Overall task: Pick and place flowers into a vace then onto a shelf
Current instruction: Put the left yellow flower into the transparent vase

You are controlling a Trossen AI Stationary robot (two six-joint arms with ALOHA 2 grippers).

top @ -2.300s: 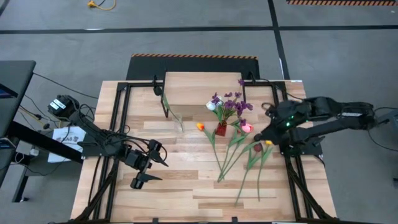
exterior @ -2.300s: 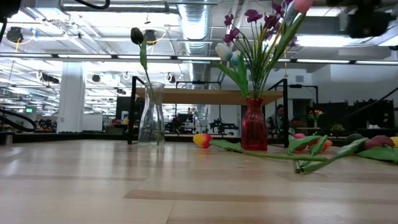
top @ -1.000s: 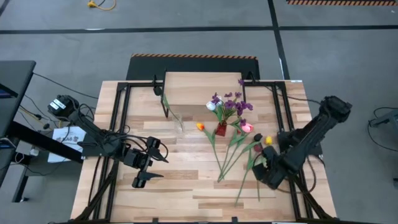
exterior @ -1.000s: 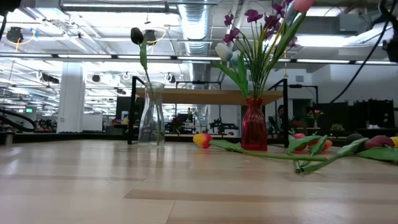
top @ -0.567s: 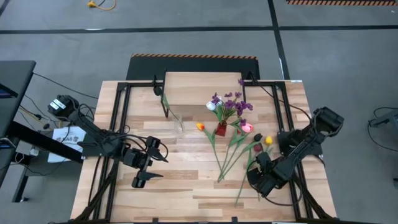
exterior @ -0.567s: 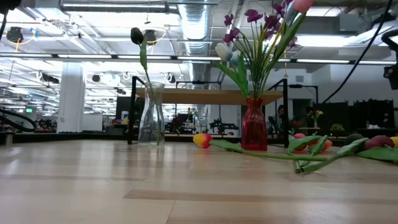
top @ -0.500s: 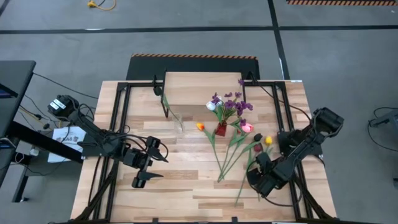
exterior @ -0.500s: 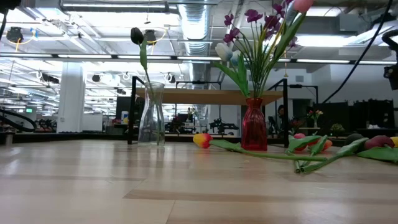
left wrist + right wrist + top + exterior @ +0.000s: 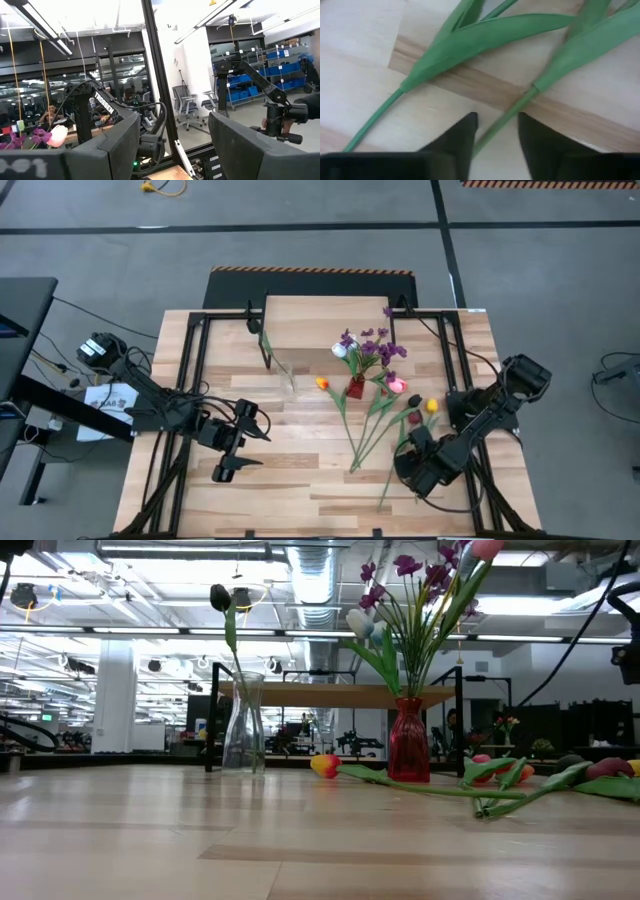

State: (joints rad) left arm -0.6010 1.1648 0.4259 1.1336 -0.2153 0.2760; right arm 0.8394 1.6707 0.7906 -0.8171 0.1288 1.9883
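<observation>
Left gripper (image 9: 172,145): two dark fingers (image 9: 110,145) are standing well apart with nothing between them. Beyond them a black frame post (image 9: 159,85) is rising. A pink tulip head (image 9: 56,135) and purple blossoms (image 9: 20,140) are showing past one finger. Another dark robot arm (image 9: 95,100) is standing behind. Office chairs (image 9: 187,107) and blue storage bins (image 9: 272,65) are sitting farther off in the room.

Grey floor (image 9: 300,240), ceiling strip lights (image 9: 150,630)

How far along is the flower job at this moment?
Done: the red vase holds purple sprigs and tulips, the clear vase one dark tulip. In hand: the right tool straddles a stem on the table, not visibly clamped. Left: several tulips lie loose; neither vase is on the shelf. The left tool waits open.
</observation>
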